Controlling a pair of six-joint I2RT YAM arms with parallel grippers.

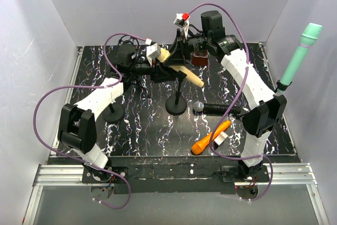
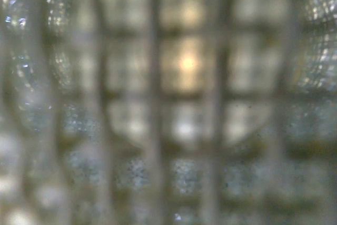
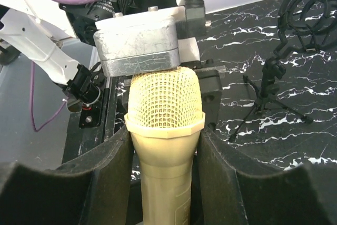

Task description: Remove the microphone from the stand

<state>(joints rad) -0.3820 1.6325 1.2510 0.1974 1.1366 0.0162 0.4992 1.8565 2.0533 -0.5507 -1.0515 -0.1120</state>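
**Mic and stand clip gripped, mic seated in stand**

The cream mic (image 1: 190, 75) is seen tilted in the clip of the stand (image 1: 176, 105), above the middle of the black marbled table (image 1: 142, 135). Its mesh head is turned to the back left and its handle end to the near right. It has not been lifted out.

The left gripper (image 1: 159, 55) is placed at the stand's clip. In the right wrist view its silvery camera housing is seen at the mesh, and its fingers are hidden behind the head. The fingers are judged to be pinched on the clip. The left wrist view is filled by blurred mesh, very close to the lens.

The right gripper (image 3: 166, 140) is set on the mic's body just below the head. Its dark fingers (image 3: 100, 183) are seen tight against both sides of the body, with no gap showing.

A black mic (image 1: 217, 109) and an orange mic (image 1: 210, 137) are laid flat on the table, near the right arm. A green mic (image 1: 299, 56) is held upright at the right edge. A second round base (image 1: 113, 112) is seen beside the left arm.
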